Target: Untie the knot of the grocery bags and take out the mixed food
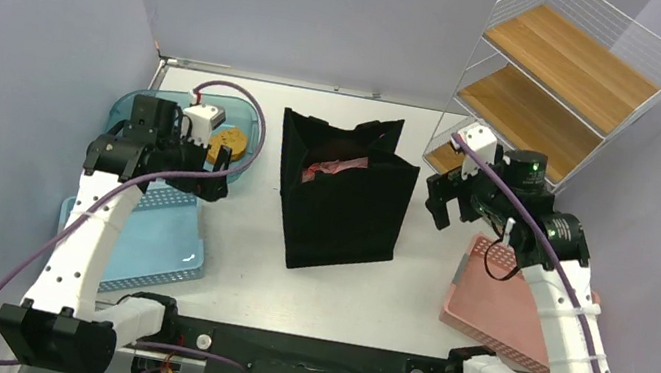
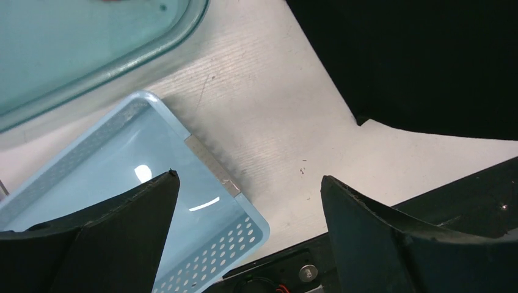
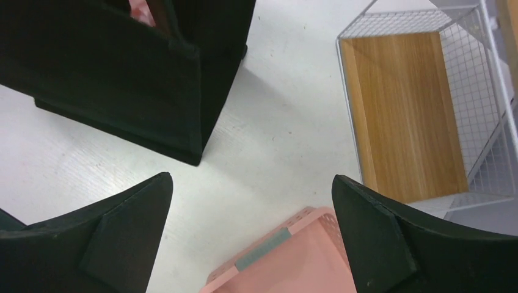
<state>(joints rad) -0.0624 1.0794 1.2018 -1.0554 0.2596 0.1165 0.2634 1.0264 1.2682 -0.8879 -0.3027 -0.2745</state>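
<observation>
A pink grocery bag [image 1: 335, 167] sits bunched inside the open black fabric tote [image 1: 343, 209] at the table's middle. Only its crinkled top shows. A sliver of it also shows in the right wrist view [image 3: 144, 13]. I cannot make out the knot, and no mixed food from the bag is in view. My left gripper [image 1: 211, 179] is open and empty, left of the tote, above the blue tray's corner [image 2: 249, 178]. My right gripper [image 1: 439, 201] is open and empty, right of the tote, above the pink tray's corner [image 3: 250, 177].
A clear teal tray [image 1: 142, 104] at the back left holds a round brown item [image 1: 228, 142]. A blue perforated tray [image 1: 145, 242] lies in front of it. A pink tray [image 1: 498, 311] lies at the right. A wire shelf with wooden boards [image 1: 557, 82] stands at the back right.
</observation>
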